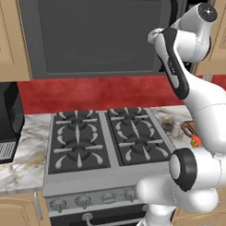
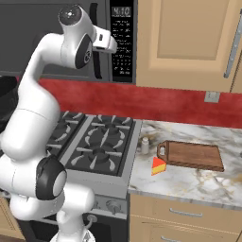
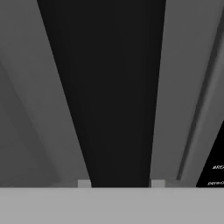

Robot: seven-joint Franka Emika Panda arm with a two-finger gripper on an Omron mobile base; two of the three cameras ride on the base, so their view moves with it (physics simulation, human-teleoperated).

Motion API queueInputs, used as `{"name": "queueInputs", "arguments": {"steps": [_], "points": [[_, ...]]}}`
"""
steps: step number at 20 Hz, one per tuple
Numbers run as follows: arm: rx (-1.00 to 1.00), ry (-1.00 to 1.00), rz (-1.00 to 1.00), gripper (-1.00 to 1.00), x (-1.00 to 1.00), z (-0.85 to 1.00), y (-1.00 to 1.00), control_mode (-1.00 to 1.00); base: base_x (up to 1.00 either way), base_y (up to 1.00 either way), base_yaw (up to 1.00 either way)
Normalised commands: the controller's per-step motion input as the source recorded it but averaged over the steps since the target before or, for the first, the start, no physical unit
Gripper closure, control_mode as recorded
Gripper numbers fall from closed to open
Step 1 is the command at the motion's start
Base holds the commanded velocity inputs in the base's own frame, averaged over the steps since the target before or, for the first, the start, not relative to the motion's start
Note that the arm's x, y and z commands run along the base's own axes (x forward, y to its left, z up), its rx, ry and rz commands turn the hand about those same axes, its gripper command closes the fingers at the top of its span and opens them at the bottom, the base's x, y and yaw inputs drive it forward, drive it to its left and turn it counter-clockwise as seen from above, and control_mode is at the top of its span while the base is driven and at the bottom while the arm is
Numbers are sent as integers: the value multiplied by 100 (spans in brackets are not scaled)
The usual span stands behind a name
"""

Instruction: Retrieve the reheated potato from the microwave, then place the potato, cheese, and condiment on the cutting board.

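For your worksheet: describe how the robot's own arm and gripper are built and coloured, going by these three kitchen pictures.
The arm is made of smooth, rounded, glossy white segments with dark grey to black joint caps and bands; one round dark joint disc sits low on it. A grey dome tops the upper joint. A cable and small markings show. In the hand view, the gripper has two small square pale grey fingertips.
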Motion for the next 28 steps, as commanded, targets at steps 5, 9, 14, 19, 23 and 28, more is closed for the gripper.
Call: {"name": "queueInputs", "arguments": {"steps": [5,9,14,19,23,28], "points": [[1,0,0,100,-40,0,26,-100,0,0,0],[1,0,0,100,-61,3,23,-100,0,0,0],[3,0,0,100,-73,6,19,-100,0,0,0],[2,0,0,100,-71,10,22,-100,0,0,0],[6,0,0,100,-69,13,22,-100,0,0,0],[6,0,0,100,-68,11,27,-100,0,0,0]]}}
